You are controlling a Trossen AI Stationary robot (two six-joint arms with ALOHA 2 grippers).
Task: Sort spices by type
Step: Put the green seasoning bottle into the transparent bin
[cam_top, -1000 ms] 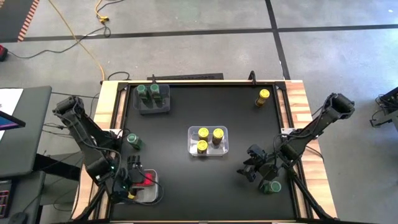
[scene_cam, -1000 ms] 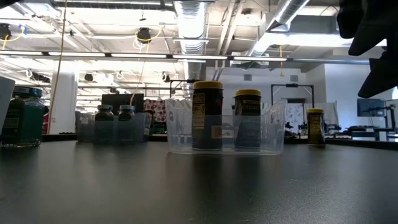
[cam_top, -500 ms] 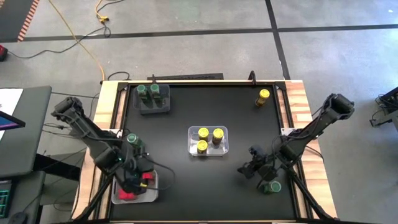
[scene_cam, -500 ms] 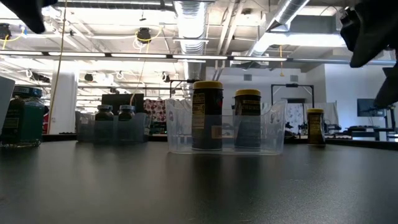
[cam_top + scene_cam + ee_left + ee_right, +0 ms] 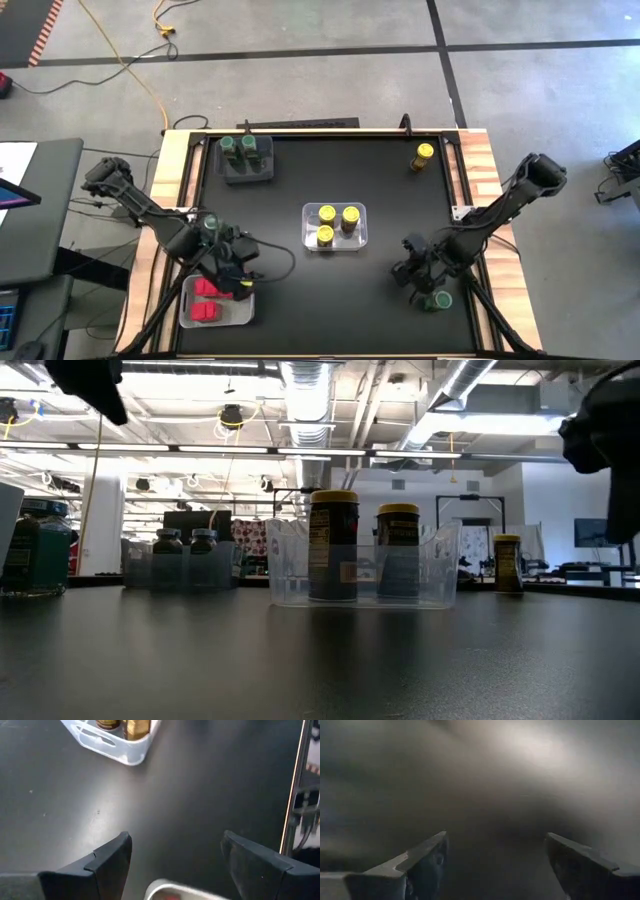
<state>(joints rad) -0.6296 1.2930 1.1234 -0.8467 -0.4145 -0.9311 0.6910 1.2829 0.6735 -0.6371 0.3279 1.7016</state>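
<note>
In clear plastic bin (image 5: 335,243): round yellow-lidded jars (image 5: 327,214)

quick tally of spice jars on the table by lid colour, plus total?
Yellow-lidded jars: 4, with 3 in the clear centre bin and 1 at the far right corner.
Green-lidded jars: 4, with 2 in the grey bin, 1 at the left edge, 1 by the right gripper.
Red blocks, not jars: 2 showing in the near-left bin; the left arm may hide more.
Total: 8 in view.
</note>
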